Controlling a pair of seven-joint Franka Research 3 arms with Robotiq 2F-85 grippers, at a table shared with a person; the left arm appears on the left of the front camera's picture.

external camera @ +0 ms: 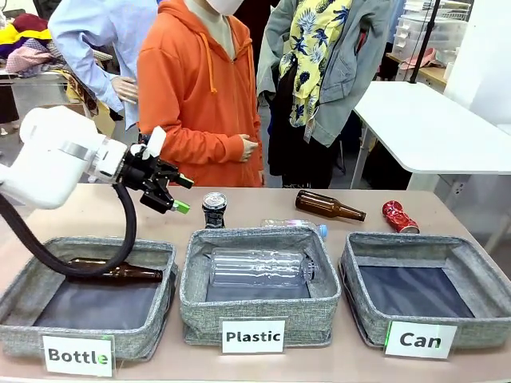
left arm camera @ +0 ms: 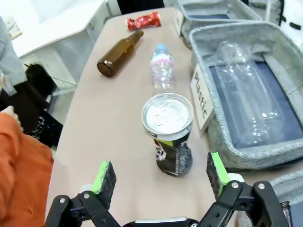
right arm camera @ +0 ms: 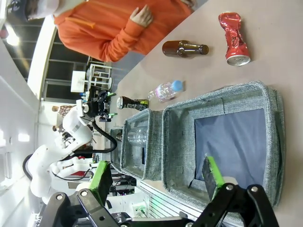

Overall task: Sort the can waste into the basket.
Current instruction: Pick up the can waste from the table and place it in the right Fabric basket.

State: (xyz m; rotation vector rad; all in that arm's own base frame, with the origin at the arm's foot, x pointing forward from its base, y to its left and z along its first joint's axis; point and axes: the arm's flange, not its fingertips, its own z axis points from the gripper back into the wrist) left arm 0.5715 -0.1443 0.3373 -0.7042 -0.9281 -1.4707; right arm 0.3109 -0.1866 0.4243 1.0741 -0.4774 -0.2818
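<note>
Black can with silver top (external camera: 214, 209): upright on the table, just past the far rim of the Plastic bin (external camera: 259, 317), at about 11 o'clock from that bin's middle.

Left gripper (external camera: 184, 195): at 9 o'clock of the black can, near it but apart. Jaws spread wide, nothing held. In the left wrist view the can stands ahead of the green pads (left arm camera: 106, 177), touching neither.

Crushed red can (external camera: 399, 216): lying on the table at 12 o'clock from the Can basket (external camera: 423, 243), past its far rim. A brown bottle (external camera: 327, 206) lies on its side at 9 o'clock of it.

Right gripper (right arm camera: 157, 174): jaws spread wide, nothing between the pads, looking down on the Can basket's dark lining.

Person in an orange hoodie (external camera: 196, 88): standing at the far side, 12 o'clock of the black can.
</note>
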